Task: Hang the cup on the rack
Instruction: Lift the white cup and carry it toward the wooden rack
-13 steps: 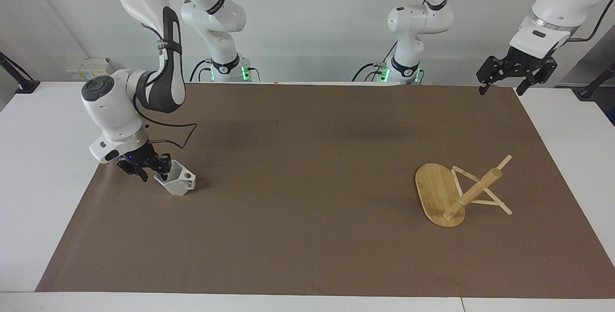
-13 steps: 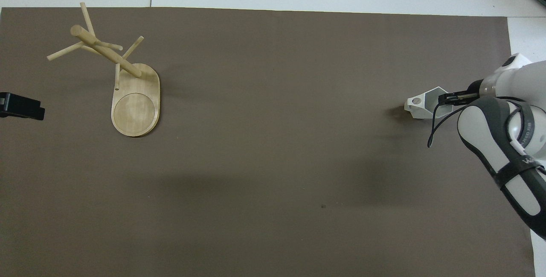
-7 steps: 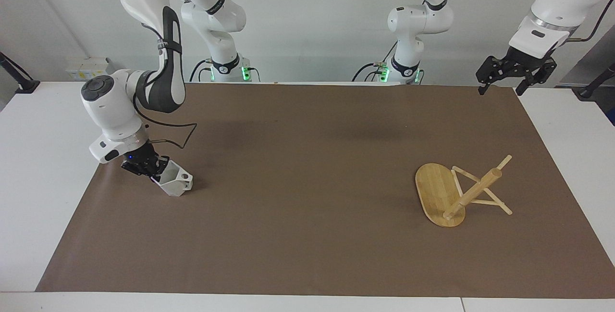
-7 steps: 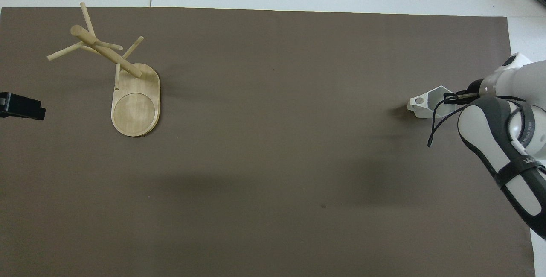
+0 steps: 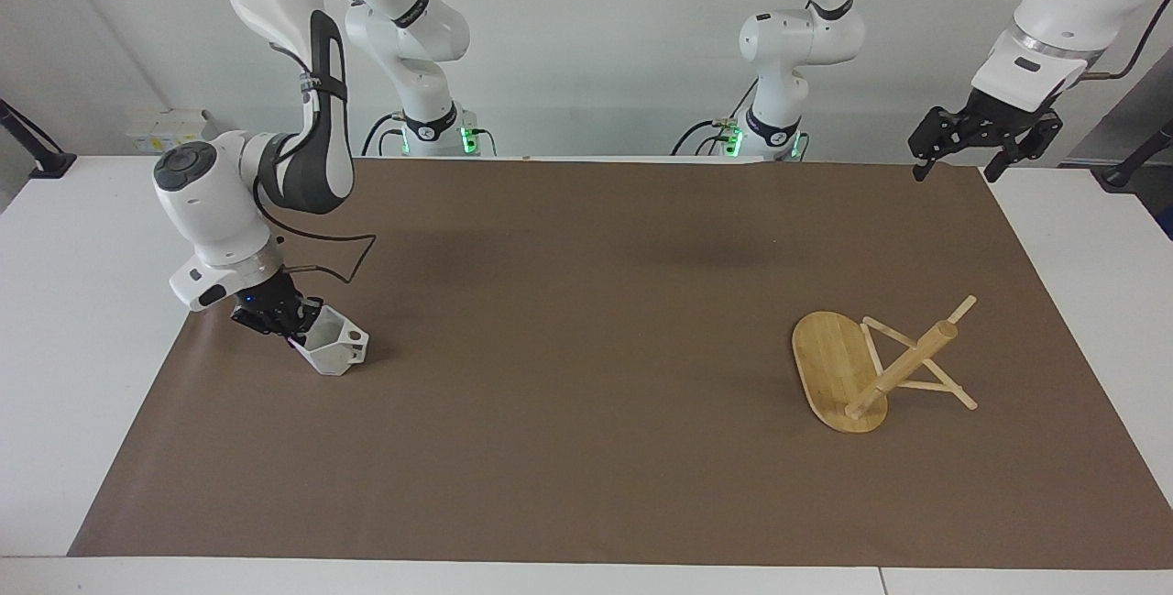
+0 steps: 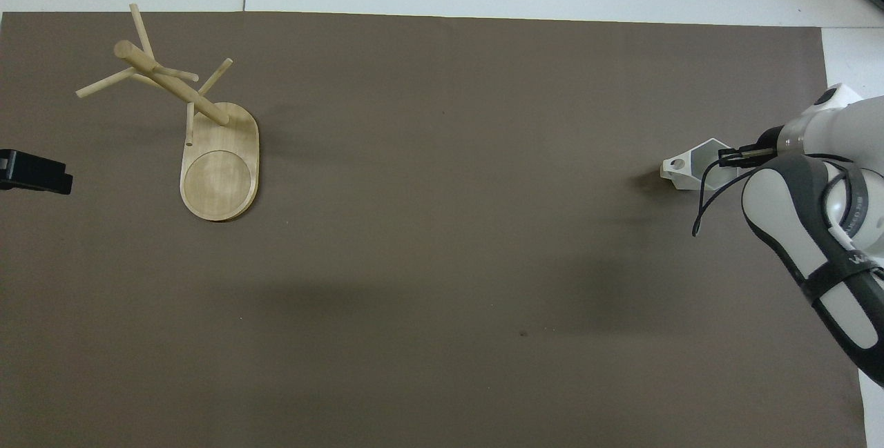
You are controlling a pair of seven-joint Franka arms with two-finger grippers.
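The white faceted cup (image 5: 335,347) (image 6: 689,170) sits tilted low over the brown mat at the right arm's end of the table, its handle with the round hole pointing toward the table's middle. My right gripper (image 5: 295,326) (image 6: 726,156) is shut on the cup's rim wall. The bamboo rack (image 5: 903,366) (image 6: 173,85) stands upright at the left arm's end, its oval base (image 5: 825,361) flat on the mat and its pegs up in the air. My left gripper (image 5: 951,162) waits open, high over the mat's corner nearest the left arm's base; only its tip (image 6: 34,173) shows from overhead.
The brown mat (image 5: 586,347) covers most of the white table. The rack and the cup are the only things on the mat.
My right gripper's fingers closed onto the cup's wall, and the cup shifted slightly toward the right arm's end. The left arm and the rack have not moved.
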